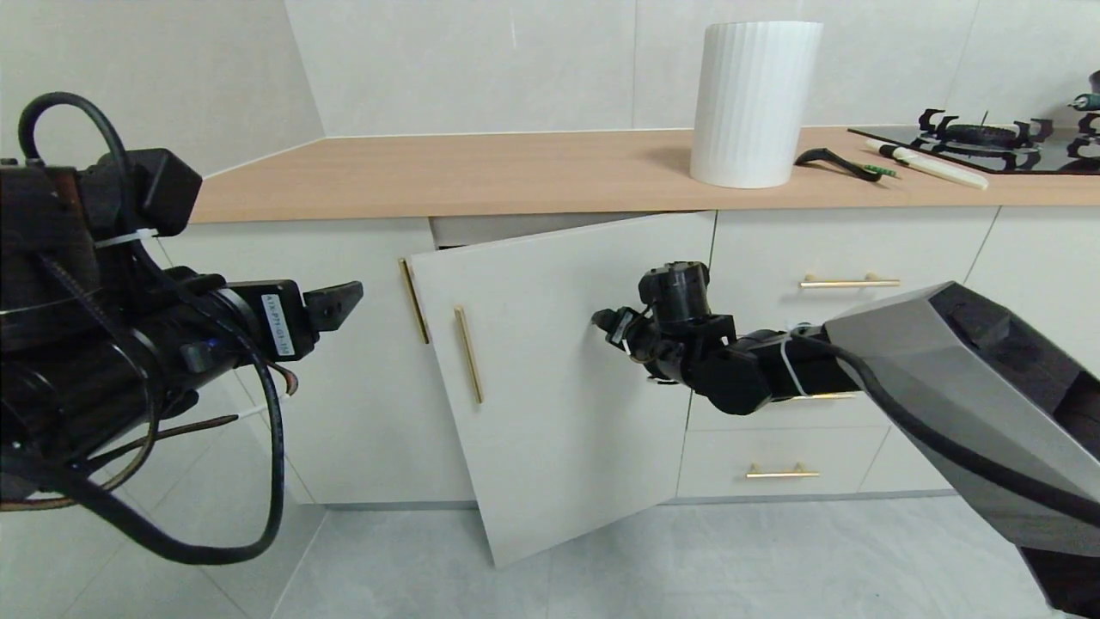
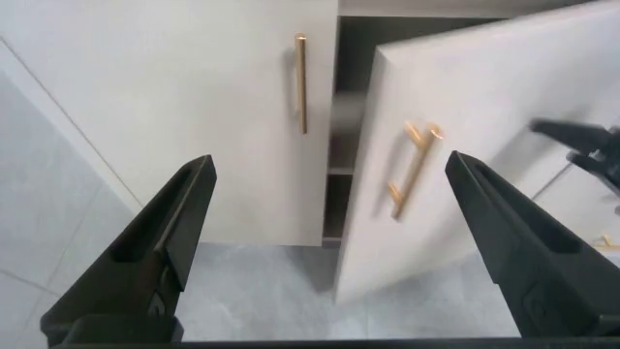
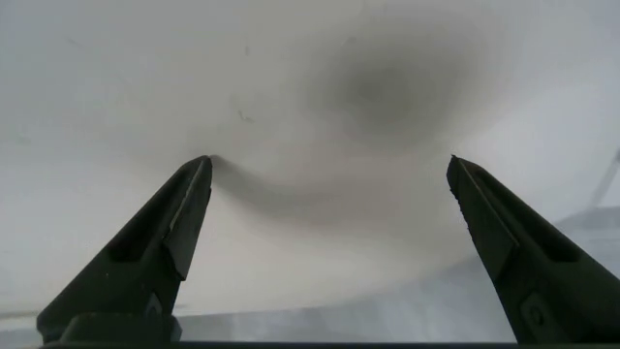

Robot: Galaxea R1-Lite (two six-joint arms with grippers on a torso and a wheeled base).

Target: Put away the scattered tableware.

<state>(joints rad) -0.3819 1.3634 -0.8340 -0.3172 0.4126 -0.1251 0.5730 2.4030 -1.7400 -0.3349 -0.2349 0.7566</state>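
The black utensil (image 1: 846,165) and the white utensil (image 1: 932,166), the tableware I can see, lie side by side on the wooden counter (image 1: 481,172), between a tall white ribbed container (image 1: 754,103) and the stove (image 1: 980,137). Both sit well above and apart from my claws, which are down at cabinet level. My right claw (image 1: 606,322) (image 3: 329,170) has its fingers spread wide and holds nothing; its tips are at the outer face of the half-open cabinet door (image 1: 559,413) (image 3: 320,97), one of them seemingly touching it. The door's brass handle (image 1: 468,354) is near its free edge. My left claw (image 1: 339,305) (image 2: 329,170) hangs in front of the neighbouring closed door, fingers apart and empty.
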